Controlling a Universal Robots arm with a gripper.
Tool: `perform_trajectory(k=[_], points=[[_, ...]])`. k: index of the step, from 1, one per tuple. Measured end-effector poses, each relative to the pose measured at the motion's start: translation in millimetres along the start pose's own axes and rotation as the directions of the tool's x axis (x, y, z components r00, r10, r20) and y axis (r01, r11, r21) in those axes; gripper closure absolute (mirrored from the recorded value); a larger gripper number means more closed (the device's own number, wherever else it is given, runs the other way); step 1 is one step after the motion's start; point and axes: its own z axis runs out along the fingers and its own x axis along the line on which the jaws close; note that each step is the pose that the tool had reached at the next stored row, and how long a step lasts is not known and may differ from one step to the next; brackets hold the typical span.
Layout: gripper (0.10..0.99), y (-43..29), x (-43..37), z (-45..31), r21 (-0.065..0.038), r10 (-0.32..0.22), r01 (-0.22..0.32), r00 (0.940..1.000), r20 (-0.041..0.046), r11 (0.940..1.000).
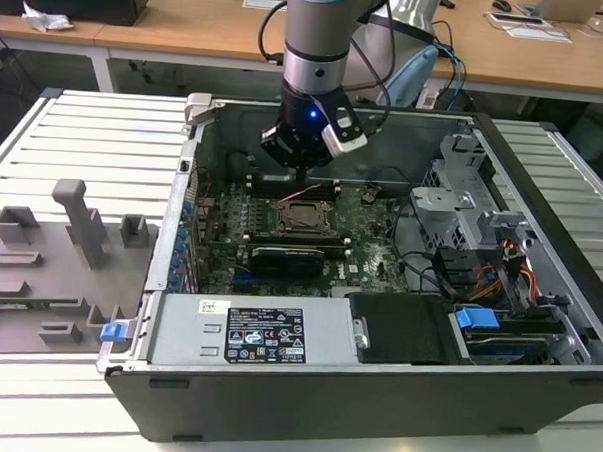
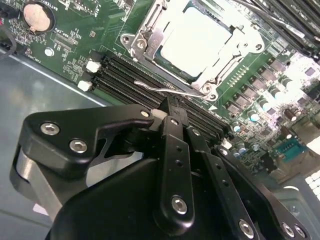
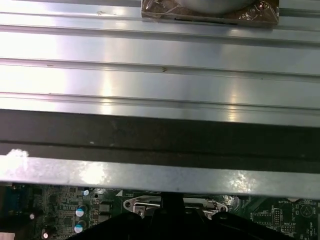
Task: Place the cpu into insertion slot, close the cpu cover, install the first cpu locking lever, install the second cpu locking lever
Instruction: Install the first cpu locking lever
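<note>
The cpu (image 2: 196,39), its silver top bright, lies in the insertion slot (image 1: 304,217) on the green board. The cpu cover (image 2: 142,42), a silvery frame, lies flat around the chip. A thin wire locking lever (image 2: 150,86) slants from the slot's corner out over the black memory slots (image 2: 125,70). My gripper (image 2: 170,104) is shut, its fingers pressed together with the tips right at this lever; whether they pinch it I cannot tell. In the exterior view the gripper (image 1: 301,176) hangs just behind the slot. The first wrist view has a black finger (image 3: 172,201) before the cover (image 3: 142,204).
The open computer case (image 1: 324,387) encloses the board, with its back wall (image 3: 160,135) close behind the gripper. A black expansion card (image 1: 290,256), a power supply (image 1: 267,335) and a drive cage with cables (image 1: 480,264) fill the front and the exterior view's right. Grey fixtures (image 1: 71,236) stand outside.
</note>
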Motion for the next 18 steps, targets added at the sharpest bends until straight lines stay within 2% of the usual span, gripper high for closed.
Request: perform_trajectory(k=[18], points=[[0.980,-0.7,-20.7,14.3,0.000,-0.013,0.013,0.9999,-0.0010,0.9999]])
